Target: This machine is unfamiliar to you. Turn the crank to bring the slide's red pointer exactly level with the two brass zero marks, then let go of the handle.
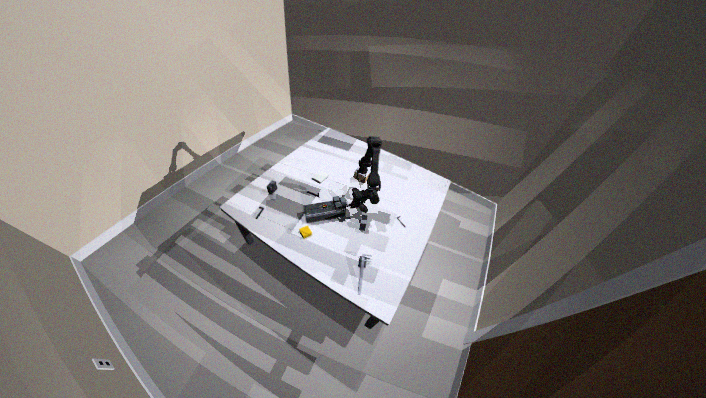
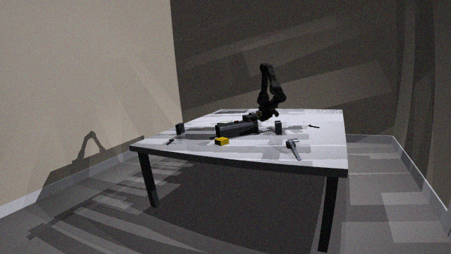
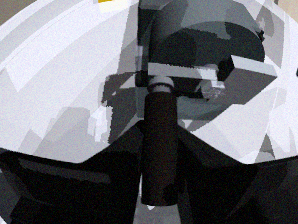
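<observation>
The machine (image 1: 320, 212) (image 2: 236, 129) is a dark, long block on the white table (image 1: 400, 260) (image 2: 319, 159). A small red pointer (image 1: 324, 204) shows on its top; I cannot make out the brass marks. The crank disc (image 3: 215, 42) sits at the machine's end nearest the arm, with a light grey crank arm (image 3: 182, 70). The dark cylindrical handle (image 3: 159, 125) sticks out from it. My gripper (image 3: 154, 127) (image 1: 348, 201) (image 2: 255, 116) is shut on this handle, one finger on each side.
A yellow block (image 1: 305, 231) (image 2: 221, 140) lies in front of the machine. A caliper (image 1: 362, 270) (image 2: 294, 147) lies near the front edge. Two small dark blocks (image 1: 271, 187) (image 2: 278, 127) stand on the table. Small tools (image 1: 259, 212) (image 2: 313, 126) lie near the sides.
</observation>
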Available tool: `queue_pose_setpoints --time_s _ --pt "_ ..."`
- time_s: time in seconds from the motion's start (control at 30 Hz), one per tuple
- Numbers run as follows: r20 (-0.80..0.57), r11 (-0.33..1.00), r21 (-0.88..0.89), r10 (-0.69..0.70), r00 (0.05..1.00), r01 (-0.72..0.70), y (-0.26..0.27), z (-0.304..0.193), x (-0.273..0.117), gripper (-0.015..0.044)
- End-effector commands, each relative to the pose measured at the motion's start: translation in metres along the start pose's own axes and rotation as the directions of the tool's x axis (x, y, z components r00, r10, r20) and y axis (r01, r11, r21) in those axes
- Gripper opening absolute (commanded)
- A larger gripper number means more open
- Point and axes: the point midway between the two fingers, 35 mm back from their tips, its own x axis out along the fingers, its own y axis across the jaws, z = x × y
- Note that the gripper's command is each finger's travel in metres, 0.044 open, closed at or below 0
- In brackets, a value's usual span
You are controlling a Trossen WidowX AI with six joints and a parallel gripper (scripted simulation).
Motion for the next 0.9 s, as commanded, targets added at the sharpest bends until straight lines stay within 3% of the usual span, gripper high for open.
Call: queue_pose_setpoints --time_s 0.0,0.87 --pt "-0.005 1.0 0.001 -0.001 1.0 0.001 0.0 -0.007 0.007 0.0" --pt "-0.005 1.0 0.001 -0.002 1.0 0.002 -0.011 -0.018 0.018 0.0"
